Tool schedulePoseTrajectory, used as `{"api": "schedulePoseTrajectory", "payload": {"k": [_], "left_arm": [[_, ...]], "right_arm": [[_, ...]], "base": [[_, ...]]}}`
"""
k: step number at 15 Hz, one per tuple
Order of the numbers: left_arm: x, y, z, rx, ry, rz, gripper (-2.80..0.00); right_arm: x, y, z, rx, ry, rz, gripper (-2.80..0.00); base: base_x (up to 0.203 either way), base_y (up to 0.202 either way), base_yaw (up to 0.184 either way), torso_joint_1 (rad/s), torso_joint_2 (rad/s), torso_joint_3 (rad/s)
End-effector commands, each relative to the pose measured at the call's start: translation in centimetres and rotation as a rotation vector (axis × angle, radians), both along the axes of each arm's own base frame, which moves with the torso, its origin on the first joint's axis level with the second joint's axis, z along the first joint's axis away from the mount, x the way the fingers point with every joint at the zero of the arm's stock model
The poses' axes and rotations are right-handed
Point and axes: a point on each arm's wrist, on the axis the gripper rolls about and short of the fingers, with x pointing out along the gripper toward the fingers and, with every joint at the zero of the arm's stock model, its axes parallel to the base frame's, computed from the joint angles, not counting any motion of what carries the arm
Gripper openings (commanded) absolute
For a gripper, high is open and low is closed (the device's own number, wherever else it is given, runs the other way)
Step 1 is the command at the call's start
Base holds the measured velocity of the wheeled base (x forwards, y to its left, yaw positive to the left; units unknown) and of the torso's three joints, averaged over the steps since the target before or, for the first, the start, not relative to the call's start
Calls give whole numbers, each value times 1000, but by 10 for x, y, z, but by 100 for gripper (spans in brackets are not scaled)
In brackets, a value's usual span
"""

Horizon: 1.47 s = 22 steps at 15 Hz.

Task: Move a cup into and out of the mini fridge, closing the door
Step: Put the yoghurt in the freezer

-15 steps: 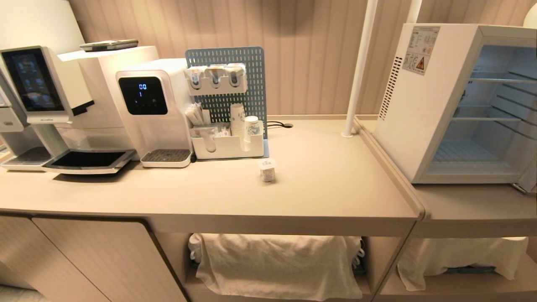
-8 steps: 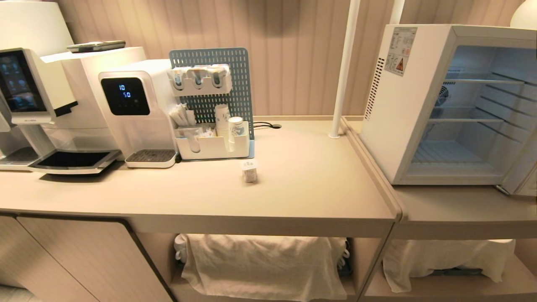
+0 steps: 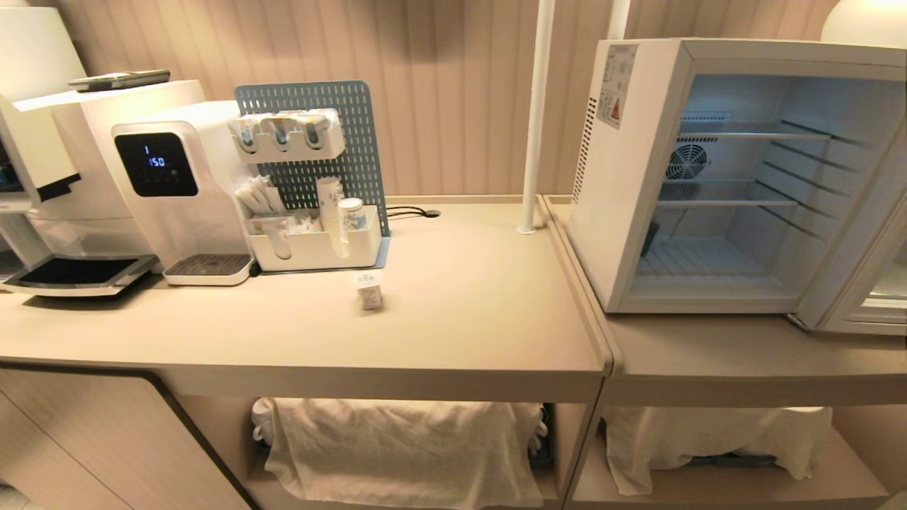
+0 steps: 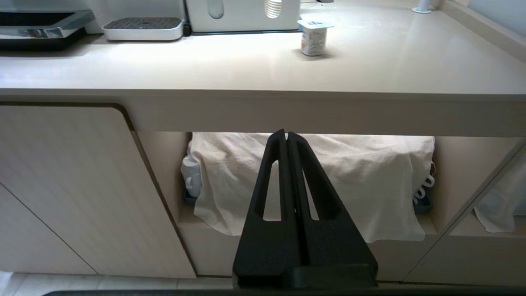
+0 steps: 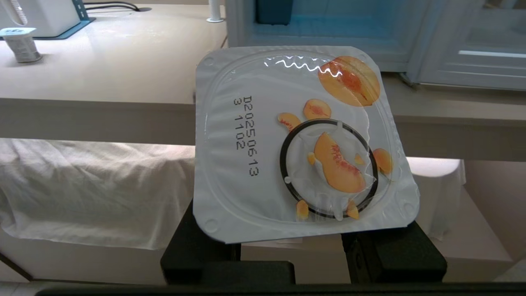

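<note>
The small white plastic cup with a peach picture on its foil lid (image 5: 302,144) is held in the right claw (image 5: 302,242). The two black fingers pinch its sides, and the lid faces the wrist camera. The cup hangs low, in front of the pale beige surface (image 3: 489,304) and below its edge.

The white boxy mini fridge (image 3: 623,198) stands on the lower part of that surface. Its pale framed door (image 3: 868,283) is swung wide open. The wire shelves inside are bare. I think the step now is to bring the cup to the fridge.

To do it well, the cup should go up over the surface edge first, then straight in through the open front. It should stay level and miss the fridge frame and the door. The bottom floor of the fridge looks like the easiest spot.

Another small white cup (image 3: 369,290) stands on the surface, well apart from the fridge, near the white caddy with paper cups (image 3: 319,248).

The left claw (image 4: 286,137) is closed and empty, parked low in front of the white cloth (image 4: 349,181) on the shelf under the surface.
</note>
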Motion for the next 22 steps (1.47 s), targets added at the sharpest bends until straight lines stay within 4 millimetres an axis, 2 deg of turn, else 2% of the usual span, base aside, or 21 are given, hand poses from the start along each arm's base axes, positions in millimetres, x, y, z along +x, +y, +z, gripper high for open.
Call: {"api": "schedulePoseTrajectory", "payload": {"k": [1,10,15,22], "left_arm": [[0,0,0,-1,-1,-1,-280],[0,0,0,-1,0,-1,-280],[0,0,0,0,0,-1,-280],[0,0,0,-1,0,-1,-280]], "right_arm": [[0,0,0,-1,3,0,-280],[0,0,0,-1,5,0,-280],[0,0,0,-2,3,0,-280],[0,0,0,-2,6,0,-280]], "base": [[0,-196,0,3,1,4],[0,-182,-1,3,3,2],[0,-11,0,0,0,2],[182,0,0,5,1,2]]}}
